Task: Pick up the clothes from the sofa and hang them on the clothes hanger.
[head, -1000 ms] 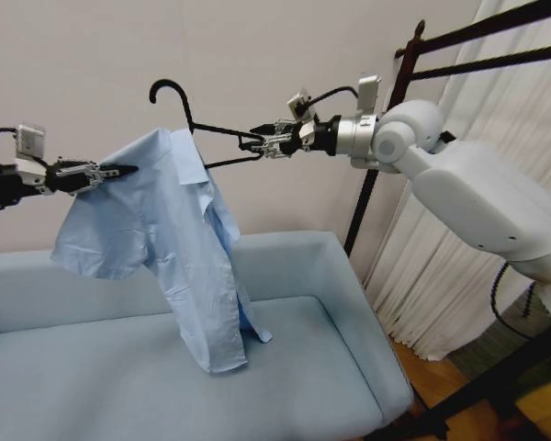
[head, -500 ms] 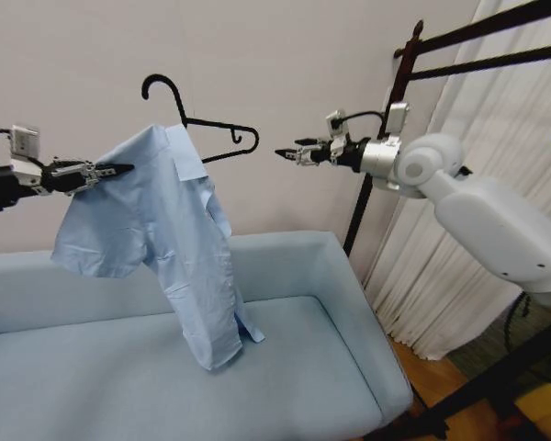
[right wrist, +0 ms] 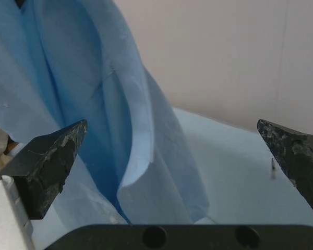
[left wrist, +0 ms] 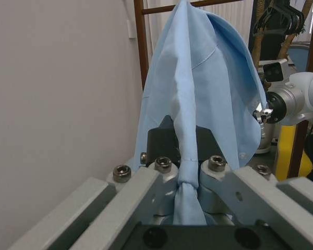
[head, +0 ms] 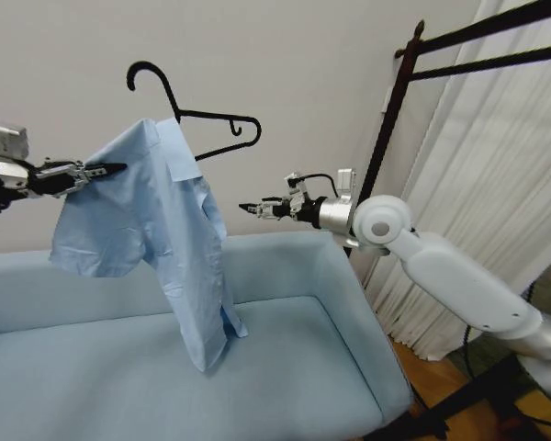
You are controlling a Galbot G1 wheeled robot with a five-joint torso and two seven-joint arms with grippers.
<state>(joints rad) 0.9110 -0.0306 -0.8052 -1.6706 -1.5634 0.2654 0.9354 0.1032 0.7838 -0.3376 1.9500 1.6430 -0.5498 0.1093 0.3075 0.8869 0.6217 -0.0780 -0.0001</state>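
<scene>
Sofa: the long pale-blue upholstered sofa (head: 285, 367) is lying below everything, with no garment resting on its seat.
Rack: the dark wooden clothes rack (head: 386, 138) is standing to the right, beside a white curtain (head: 459, 230).
Shirt: the light-blue short-sleeved shirt (head: 165, 239) is hanging in the air above the sofa, one shoulder draped on the hanger and its hem dangling just over the cushions.
Hanger: the black plastic hanger (head: 211, 118) is tilting, with one arm inside the shirt and the other arm sticking out bare towards the rack.
Right gripper: the right gripper (head: 250, 209) is hovering with its jaws spread wide and empty, near the shirt's front edge but apart from it.
Left gripper: the left gripper (head: 106, 169) is pinching the shirt's shoulder fabric tightly and carrying the load.
Step in hand: probably dressing the bare hanger arm.
Doing it well: the right gripper should be taking the loose collar side high up, not the hem, and drawing it over the bare arm while the left one is holding steady, so the hanger is not tipping out.
</scene>
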